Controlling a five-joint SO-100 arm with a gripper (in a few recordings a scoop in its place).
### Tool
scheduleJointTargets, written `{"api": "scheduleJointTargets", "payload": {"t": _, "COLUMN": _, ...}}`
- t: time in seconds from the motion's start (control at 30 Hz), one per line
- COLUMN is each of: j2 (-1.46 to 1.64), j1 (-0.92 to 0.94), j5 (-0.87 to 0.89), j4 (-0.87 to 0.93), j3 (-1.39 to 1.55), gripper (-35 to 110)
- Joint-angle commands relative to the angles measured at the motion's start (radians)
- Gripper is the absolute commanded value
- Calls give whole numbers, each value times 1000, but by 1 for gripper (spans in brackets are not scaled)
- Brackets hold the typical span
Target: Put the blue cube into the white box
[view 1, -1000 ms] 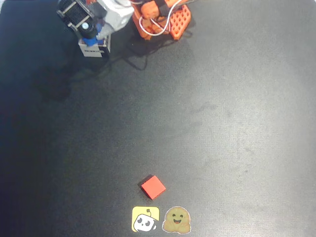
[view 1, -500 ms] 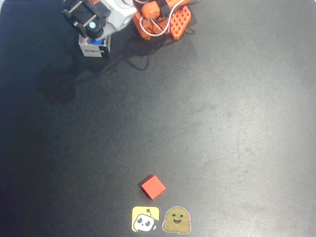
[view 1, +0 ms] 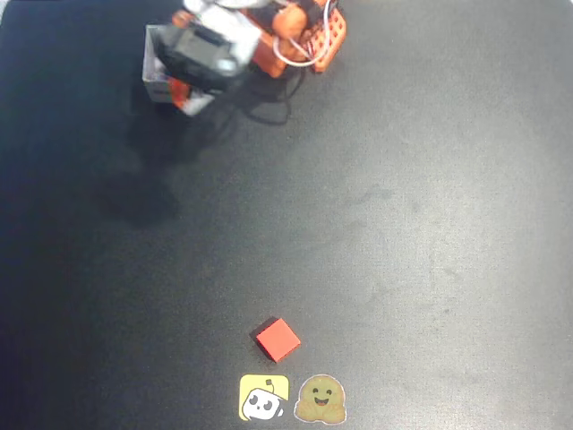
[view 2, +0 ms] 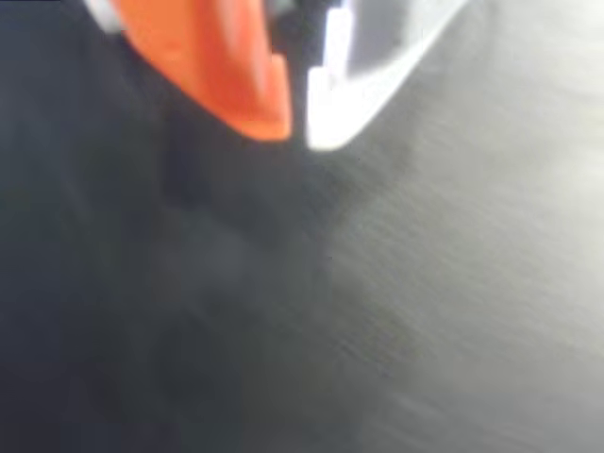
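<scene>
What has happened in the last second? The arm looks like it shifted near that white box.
In the overhead view the arm's head swung rightward and now covers much of the white box. The blue cube, seen between the fingers over the box before, is no longer visible. In the wrist view the gripper has its fingertips almost together with nothing between them. The red cube and the two stickers stayed put.

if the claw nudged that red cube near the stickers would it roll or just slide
Probably slide: in the overhead view the red cube sits flat on the dark table, with square faces and nothing round to roll on. It looks small and solid, so likely light and stiff. Its low shape makes tipping unlikely, though an off-centre push could turn it.
</scene>
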Motion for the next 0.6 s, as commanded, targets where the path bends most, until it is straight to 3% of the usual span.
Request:
{"api": "scheduleJointTargets", "payload": {"t": 0.0, "j2": -5, "j1": -160, "j5": 34, "j4": -8, "j3": -60, "gripper": 0}}
{"api": "scheduleJointTargets", "payload": {"t": 0.27, "j2": -43, "j1": -522, "j5": 202, "j4": -44, "j3": -40, "gripper": 0}}
{"api": "scheduleJointTargets", "payload": {"t": 0.57, "j2": -43, "j1": -588, "j5": 324, "j4": -72, "j3": 137, "gripper": 0}}
